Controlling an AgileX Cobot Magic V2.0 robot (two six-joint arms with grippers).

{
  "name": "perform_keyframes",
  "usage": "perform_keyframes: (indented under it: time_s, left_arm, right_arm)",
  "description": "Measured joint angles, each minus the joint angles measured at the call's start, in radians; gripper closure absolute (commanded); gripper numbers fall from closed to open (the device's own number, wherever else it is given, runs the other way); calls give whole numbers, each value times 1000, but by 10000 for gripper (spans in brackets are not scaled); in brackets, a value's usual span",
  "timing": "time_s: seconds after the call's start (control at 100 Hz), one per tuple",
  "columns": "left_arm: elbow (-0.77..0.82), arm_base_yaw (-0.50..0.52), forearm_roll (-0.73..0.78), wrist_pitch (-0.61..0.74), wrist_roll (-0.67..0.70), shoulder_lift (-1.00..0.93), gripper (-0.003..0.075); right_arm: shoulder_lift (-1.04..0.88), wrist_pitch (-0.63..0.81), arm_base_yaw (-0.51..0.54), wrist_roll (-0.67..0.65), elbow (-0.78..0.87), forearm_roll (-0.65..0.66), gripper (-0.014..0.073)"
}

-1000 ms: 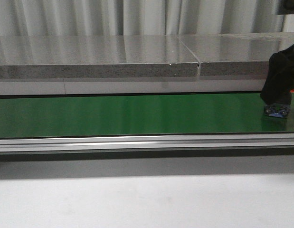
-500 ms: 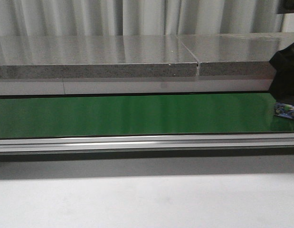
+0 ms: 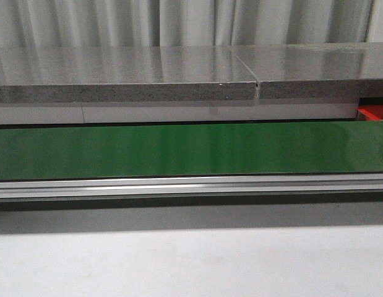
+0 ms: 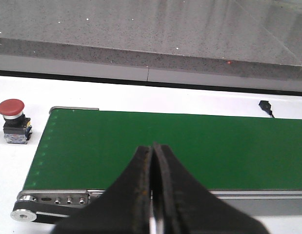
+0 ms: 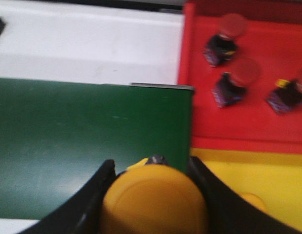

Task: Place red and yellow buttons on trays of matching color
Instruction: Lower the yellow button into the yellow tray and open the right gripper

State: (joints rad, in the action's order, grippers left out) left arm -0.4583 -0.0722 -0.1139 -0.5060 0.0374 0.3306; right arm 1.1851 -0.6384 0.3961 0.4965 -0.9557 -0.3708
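My right gripper (image 5: 151,195) is shut on a yellow button (image 5: 153,202), held above the end of the green conveyor belt (image 5: 68,136) beside the yellow tray (image 5: 268,180). The red tray (image 5: 248,122) holds three red buttons (image 5: 236,80); a corner of it shows in the front view (image 3: 374,112). A second yellow button (image 5: 251,201) peeks out in the yellow tray. My left gripper (image 4: 152,151) is shut and empty over the belt's (image 4: 165,146) near edge. A red button (image 4: 12,121) stands on the white table off the belt's end.
A grey stone ledge (image 3: 179,80) runs behind the belt (image 3: 179,148). A metal rail (image 3: 179,185) lines the belt's front edge. A small black part (image 4: 266,106) lies on the white surface behind the belt.
My right arm, seen at the right end of the belt in the front view, has moved off to the right and out of that view, uncovering the red tray's corner.
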Motion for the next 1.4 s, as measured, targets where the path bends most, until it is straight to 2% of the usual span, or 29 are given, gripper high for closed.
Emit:
perform_keyframes:
  time_s: [0.19, 0.33, 0.74, 1.01, 1.4]
  left_arm:
    - [0, 0, 0, 0, 0, 0, 739]
    - [0, 0, 0, 0, 0, 0, 739]
    - [0, 0, 0, 0, 0, 0, 739]
    - [0, 0, 0, 0, 0, 0, 739]
    - [0, 0, 0, 0, 0, 0, 739]
  right_arm:
    - [-3, 35, 230, -105, 2, 0, 610]
    - [60, 102, 307, -136, 2, 0, 610]
    - [378, 241, 322, -144, 2, 0, 610]
    - [461, 358, 322, -144, 2, -2, 609]
    - [550, 378, 322, -144, 2, -5, 606]
